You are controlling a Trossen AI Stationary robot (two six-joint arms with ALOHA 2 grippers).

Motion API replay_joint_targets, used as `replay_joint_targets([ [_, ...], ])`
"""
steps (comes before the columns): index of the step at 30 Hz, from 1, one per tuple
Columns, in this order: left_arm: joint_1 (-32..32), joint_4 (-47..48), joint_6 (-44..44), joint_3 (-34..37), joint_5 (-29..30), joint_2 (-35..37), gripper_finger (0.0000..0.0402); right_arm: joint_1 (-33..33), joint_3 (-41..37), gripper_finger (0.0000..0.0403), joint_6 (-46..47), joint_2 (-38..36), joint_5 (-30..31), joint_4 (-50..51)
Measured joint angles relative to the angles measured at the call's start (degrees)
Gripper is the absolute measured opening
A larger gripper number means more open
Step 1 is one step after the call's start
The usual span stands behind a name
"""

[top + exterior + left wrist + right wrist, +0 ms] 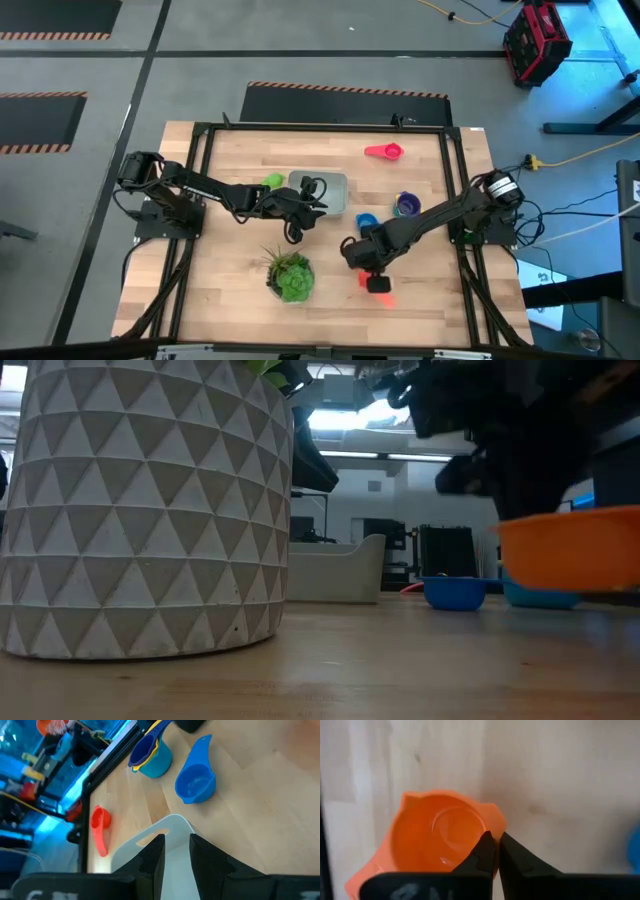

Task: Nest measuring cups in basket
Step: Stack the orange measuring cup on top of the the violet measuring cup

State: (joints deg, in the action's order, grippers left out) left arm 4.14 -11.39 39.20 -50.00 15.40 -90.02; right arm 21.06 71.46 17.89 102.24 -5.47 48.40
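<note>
The right gripper (494, 851) is closed on the rim of the orange-red measuring cup (442, 832), its two fingers pinched tight with the cup wall between them; the cup sits open side up. In the low view this cup (570, 548) appears clear of the table (400, 660), held above the wood near the front right part of the tabletop. In the high view the right gripper (372, 272) is over the orange-red cup (377, 284), forward of a blue measuring cup (366, 221). Just beyond that lies a nested stack of cups (406, 205) with purple on top, and a pink measuring cup (385, 152) lies well apart toward the far edge. The left gripper (176, 851) is set narrow, its fingers above the basket (170, 832) with no wall between them. The basket (322, 190) stands near the middle of the table, with a green measuring cup (272, 181) just beside its left end. A potted plant (290, 274) in a white patterned pot (145, 510) stands at the front of the table, between the two arms.
</note>
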Motion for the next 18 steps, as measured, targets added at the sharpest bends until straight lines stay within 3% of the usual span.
replay_joint_targets([
  [8, 0.0, -0.3, 4.8, 0.0, 0.0, 0.0, 0.0082, -1.4, 7.3, 0.0011, -10.3, -3.0, 0.9, 16.0],
  [18, 0.0, -0.3, 4.3, 0.0, 0.0, 0.0, 0.0082, -5.5, 7.0, 0.0011, -13.0, -13.6, 7.1, 28.3],
])
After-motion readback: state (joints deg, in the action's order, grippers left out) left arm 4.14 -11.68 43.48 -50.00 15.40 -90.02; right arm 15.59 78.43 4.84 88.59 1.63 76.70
